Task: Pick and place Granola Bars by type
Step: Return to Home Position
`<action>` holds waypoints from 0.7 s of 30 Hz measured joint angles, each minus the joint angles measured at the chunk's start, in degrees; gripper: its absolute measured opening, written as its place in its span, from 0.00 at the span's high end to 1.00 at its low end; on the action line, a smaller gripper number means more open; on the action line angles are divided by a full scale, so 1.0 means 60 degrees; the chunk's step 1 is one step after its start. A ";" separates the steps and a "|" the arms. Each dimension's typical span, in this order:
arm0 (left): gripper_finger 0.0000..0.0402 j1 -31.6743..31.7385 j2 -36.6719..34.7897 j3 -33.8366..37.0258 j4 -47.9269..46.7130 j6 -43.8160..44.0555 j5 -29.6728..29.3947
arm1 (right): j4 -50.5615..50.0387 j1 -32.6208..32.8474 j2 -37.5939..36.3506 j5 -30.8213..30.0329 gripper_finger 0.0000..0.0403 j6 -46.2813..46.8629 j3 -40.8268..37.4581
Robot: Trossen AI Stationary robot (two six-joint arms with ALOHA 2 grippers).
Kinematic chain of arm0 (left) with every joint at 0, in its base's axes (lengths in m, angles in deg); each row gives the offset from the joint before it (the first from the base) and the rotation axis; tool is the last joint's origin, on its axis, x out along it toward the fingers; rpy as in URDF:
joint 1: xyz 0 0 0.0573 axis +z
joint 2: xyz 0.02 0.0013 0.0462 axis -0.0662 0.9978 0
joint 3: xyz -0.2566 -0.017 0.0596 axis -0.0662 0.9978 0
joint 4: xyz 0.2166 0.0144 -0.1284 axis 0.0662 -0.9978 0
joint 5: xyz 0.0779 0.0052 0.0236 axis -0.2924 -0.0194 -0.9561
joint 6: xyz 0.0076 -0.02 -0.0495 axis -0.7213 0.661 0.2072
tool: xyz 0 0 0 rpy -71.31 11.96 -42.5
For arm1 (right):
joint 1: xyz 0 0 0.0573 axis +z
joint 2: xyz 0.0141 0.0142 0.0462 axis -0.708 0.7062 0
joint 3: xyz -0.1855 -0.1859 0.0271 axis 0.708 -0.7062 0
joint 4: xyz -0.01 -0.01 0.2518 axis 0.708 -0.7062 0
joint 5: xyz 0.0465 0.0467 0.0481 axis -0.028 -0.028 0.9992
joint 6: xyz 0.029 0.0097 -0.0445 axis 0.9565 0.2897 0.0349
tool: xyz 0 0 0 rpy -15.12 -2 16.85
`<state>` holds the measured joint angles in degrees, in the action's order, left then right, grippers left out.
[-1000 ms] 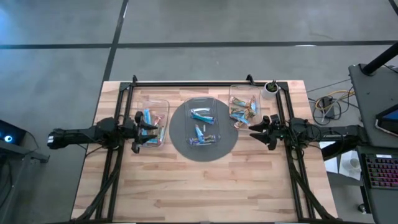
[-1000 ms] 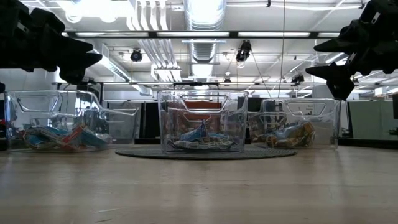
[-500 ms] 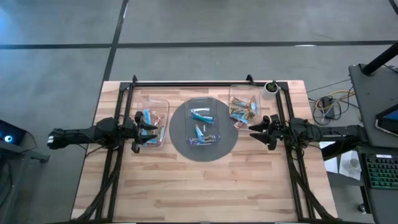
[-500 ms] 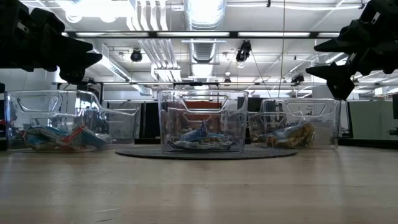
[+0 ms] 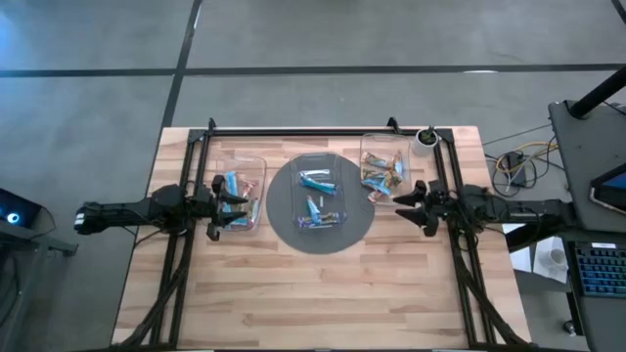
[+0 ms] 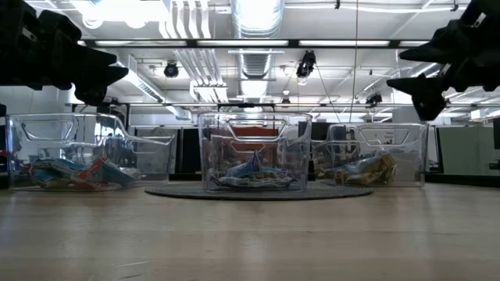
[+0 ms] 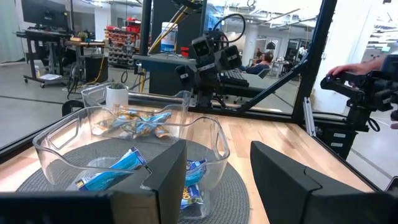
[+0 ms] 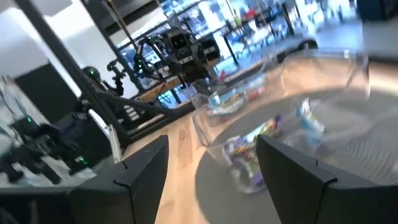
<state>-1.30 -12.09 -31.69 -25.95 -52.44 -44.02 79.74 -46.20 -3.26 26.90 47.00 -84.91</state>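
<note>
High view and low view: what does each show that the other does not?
Only the high view: the grey floor and a keyboard beside the table. Only the low view: the ceiling ducts and the room behind. Both: three clear trays of granola bars, the grey plate, the left gripper and the right gripper, open.

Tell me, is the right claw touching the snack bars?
Apart. In the low view the right claw hangs high above the granola bars lying in the right bin.
</note>
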 joint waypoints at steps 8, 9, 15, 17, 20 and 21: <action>0.59 0.0000 0.0007 0.0000 -0.0007 0.0000 0.0000 | 0.0242 -0.0004 -0.0439 0.0002 0.42 -0.3659 0.0004; 0.59 0.0000 0.0007 0.0000 -0.0007 0.0000 0.0000 | 0.0262 -0.0004 -0.0432 0.0009 0.42 -0.4282 0.0004; 0.59 0.0000 0.0007 0.0000 -0.0007 0.0000 0.0000 | 0.0379 -0.0081 -0.0434 0.0126 0.42 -0.5281 0.0004; 0.59 0.0000 0.0007 0.0000 -0.0007 0.0000 0.0000 | 0.0392 -0.0109 -0.0441 0.0638 0.42 -0.5231 0.0004; 0.59 0.0000 0.0007 0.0000 -0.0008 0.0000 0.0000 | 0.0390 -0.0109 -0.0438 0.1615 0.42 -0.5324 0.0004; 0.59 0.0000 0.0007 0.0000 -0.0009 0.0000 0.0000 | 0.0390 -0.0109 -0.0441 0.1772 0.42 -0.5317 0.0004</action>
<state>-1.30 -12.05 -31.69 -26.00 -52.44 -44.02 82.08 -46.85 -5.91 37.53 15.09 -84.89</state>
